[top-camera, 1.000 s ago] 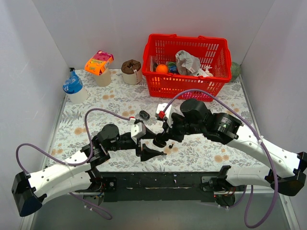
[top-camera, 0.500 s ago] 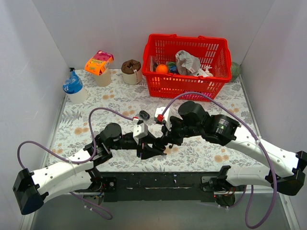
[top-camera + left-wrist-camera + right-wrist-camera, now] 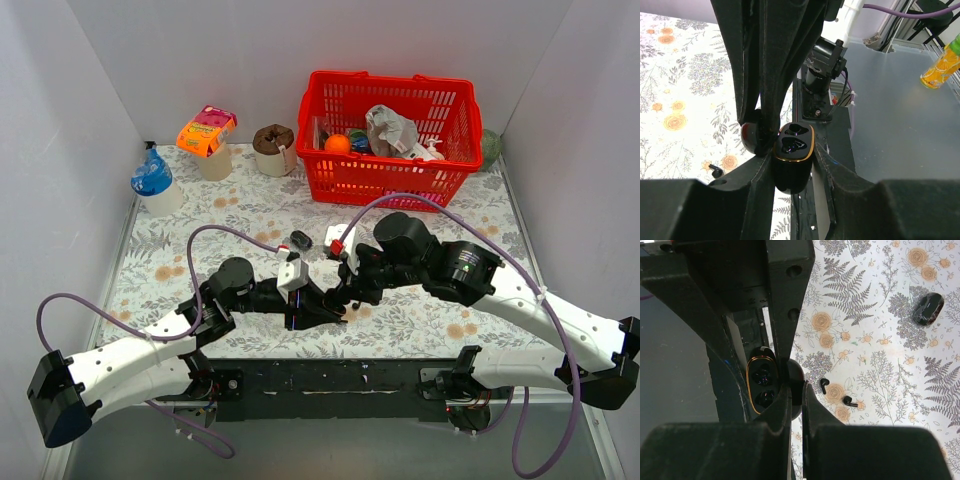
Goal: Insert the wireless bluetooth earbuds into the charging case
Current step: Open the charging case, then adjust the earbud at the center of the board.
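An open charging case (image 3: 792,150) with a gold rim is being clamped between the fingers of the left gripper (image 3: 792,167), which are being pressed against its two sides, at the near edge of the flowered table (image 3: 875,360). The case's dark lid (image 3: 752,137), folded back beside the rim, is being pinched by the right gripper (image 3: 796,390), whose jaws are being held almost together with only the lid between them. One earbud (image 3: 824,385) and a second earbud (image 3: 849,401) are being seen lying loose on the table just beside the case, apart from each other and clear of both grippers. The two glossy wells inside the case are empty. Farther back on the table, well apart from the grippers, a closed black case (image 3: 928,308) is being shown lying flat, and a red basket (image 3: 390,175) is being seen at the far edge.
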